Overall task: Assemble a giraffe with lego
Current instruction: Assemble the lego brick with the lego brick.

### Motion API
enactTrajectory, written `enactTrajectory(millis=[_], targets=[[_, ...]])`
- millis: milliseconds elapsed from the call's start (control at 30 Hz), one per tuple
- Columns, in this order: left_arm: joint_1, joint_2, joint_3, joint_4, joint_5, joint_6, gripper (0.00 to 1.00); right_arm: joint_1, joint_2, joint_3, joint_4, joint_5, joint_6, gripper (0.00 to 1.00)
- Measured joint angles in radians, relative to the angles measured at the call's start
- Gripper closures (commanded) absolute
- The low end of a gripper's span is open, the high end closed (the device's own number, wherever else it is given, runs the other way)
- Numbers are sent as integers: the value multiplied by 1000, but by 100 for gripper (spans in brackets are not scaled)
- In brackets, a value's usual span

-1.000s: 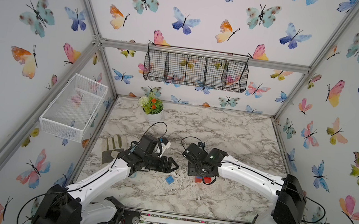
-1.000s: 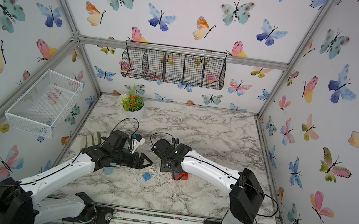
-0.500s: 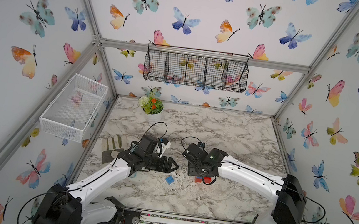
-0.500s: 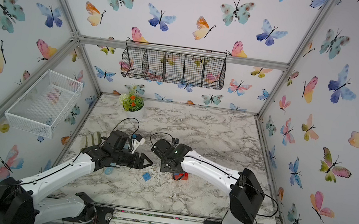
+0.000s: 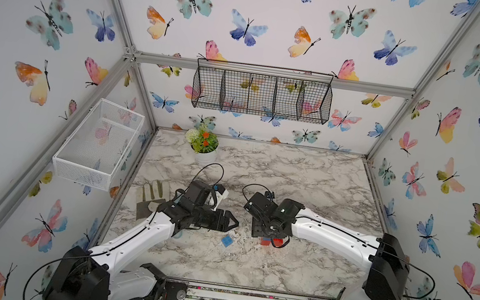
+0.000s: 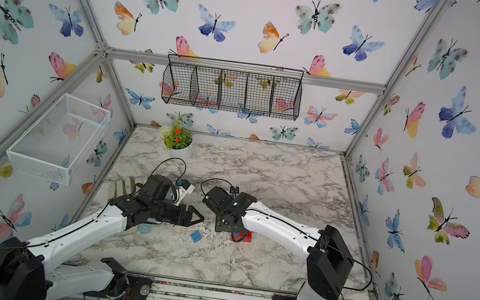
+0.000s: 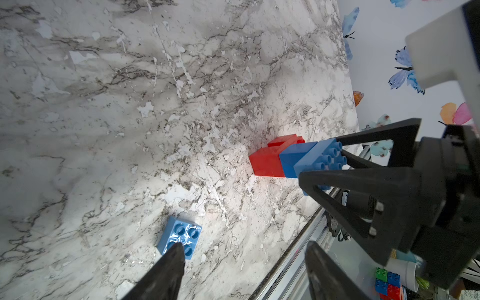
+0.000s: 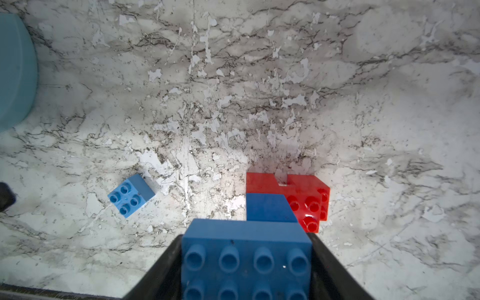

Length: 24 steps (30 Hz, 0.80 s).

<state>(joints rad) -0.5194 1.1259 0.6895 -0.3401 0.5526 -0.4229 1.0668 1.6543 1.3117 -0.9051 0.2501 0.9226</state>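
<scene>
I am gripping the blue oblong brick [image 8: 246, 262] in my right gripper [image 8: 245, 237]. The jaws are pressing on its two short ends, and its studs are facing the wrist camera. The brick is sitting on top of the half-built giraffe [image 7: 296, 157]. The red body [image 8: 309, 200] is standing on the marble table [image 5: 308, 179] and carrying a blue square brick [image 8: 268, 207], which my oblong one is touching from above.

Taking the back wall as 12 o'clock, the giraffe is standing at about 5 o'clock of the table's middle, mostly hidden under my right wrist in both top views. A loose blue brick [image 5: 226, 240] is lying studs-up at 9 o'clock of the giraffe, apart from it.

My left gripper [image 7: 243, 245] is hanging at 12 o'clock of that loose brick, with its jaws standing moderately apart and nothing between them.

A pale blue hand mirror [image 6: 145, 227] is lying at 9 o'clock of the loose brick, partly under my left arm. Gloves [image 5: 151, 195] are lying at the table's 9 o'clock edge, and a potted plant [image 5: 202, 145] is standing in the 11 o'clock corner.
</scene>
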Motion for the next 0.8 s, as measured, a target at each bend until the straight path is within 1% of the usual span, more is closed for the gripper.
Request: enactTrajectory(millis=[300,800], targets=[[0,1,0,0,0,0,27,0,3,-2,3,-10,0,52],[0,1,0,0,0,0,27,0,-29,-61,64,-13,-5,53]])
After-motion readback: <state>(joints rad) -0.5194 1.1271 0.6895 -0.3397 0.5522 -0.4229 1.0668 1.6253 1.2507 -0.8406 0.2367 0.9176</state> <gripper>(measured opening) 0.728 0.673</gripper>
